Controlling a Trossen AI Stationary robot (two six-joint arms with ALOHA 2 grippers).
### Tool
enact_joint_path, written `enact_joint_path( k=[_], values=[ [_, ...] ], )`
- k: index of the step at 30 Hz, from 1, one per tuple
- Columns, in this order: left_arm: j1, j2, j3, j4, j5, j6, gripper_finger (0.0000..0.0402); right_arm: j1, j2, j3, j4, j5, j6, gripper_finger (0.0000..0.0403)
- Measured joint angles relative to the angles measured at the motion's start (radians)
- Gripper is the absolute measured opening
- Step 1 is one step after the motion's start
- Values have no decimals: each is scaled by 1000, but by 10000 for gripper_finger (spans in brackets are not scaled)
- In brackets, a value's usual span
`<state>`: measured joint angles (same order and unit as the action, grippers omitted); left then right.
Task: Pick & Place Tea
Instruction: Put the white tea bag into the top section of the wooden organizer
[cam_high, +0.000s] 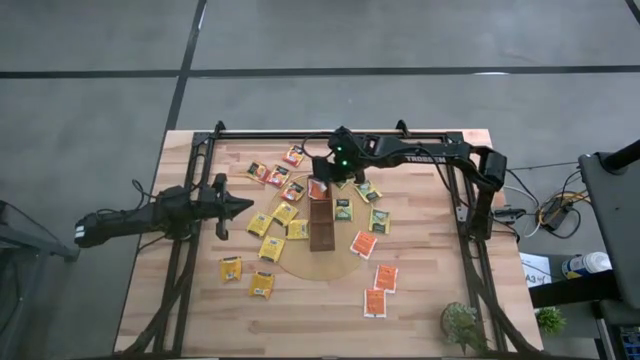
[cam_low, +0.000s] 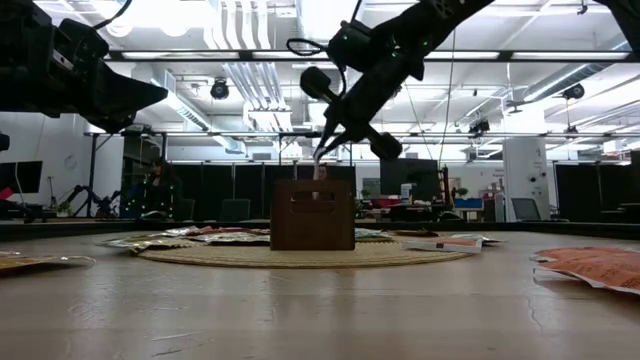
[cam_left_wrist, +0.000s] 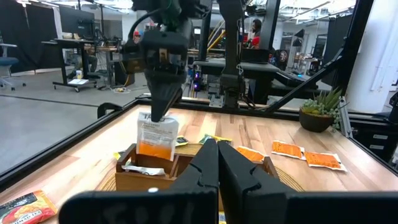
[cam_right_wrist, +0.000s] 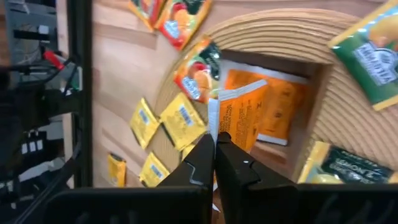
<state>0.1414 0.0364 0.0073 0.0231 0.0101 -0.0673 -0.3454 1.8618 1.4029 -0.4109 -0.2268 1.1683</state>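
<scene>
My right gripper (cam_high: 320, 183) is shut on an orange tea sachet (cam_left_wrist: 155, 134) and hangs over the far end of the long dark-brown tray (cam_high: 322, 225). The tray lies on a round tan disc (cam_high: 318, 262). Another orange sachet (cam_right_wrist: 281, 118) lies inside the tray. Yellow (cam_high: 271, 248), orange (cam_high: 363, 243) and green (cam_high: 379, 220) sachets lie flat on the table around the disc. My left gripper (cam_high: 243, 207) waits shut and level at the table's left, touching nothing. My right gripper pinches the sachet's top edge (cam_left_wrist: 151, 118) between its two fingers, which slant down from above. The sachet hangs upright below the fingers, its lower edge (cam_left_wrist: 153, 155) at the rim of the tray's far end. Whether it touches the tray I cannot tell.
A dark metal frame (cam_high: 330, 133) runs along the table's far edge and down both sides. A small potted plant (cam_high: 462, 322) stands at the near right corner. Bare wood (cam_high: 320, 320) lies near the front edge.
</scene>
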Motion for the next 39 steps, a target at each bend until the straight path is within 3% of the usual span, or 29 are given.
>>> enact_joint_path(
  k=[30,39],
  values=[
    [0,0,0,0,0,0,0,-18,-1,-40,-5,-29,-23,10],
    [0,0,0,0,0,0,0,-18,-1,-40,-4,-16,-19,86]
  ],
)
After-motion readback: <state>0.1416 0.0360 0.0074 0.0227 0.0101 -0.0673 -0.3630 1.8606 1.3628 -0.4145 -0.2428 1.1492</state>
